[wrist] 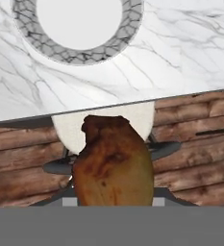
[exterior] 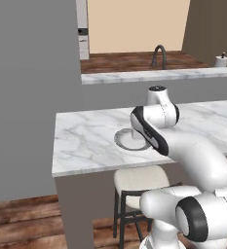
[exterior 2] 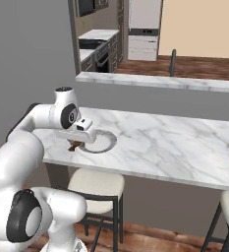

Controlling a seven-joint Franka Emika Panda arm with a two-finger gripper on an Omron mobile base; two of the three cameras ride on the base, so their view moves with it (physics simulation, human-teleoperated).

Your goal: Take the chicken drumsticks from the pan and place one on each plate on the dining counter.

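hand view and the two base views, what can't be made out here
- Finger tips: in the hand view the chicken drumstick covers them.
- Plate: its far rim is cut off by the hand view's top edge.
- Plate: in the left base view the arm hides its right part.
- Stool: mostly behind the drumstick.

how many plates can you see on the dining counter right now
1: a plate on the dining counter near its edge, by the gripper holding a drumstick. Others may be out of frame.
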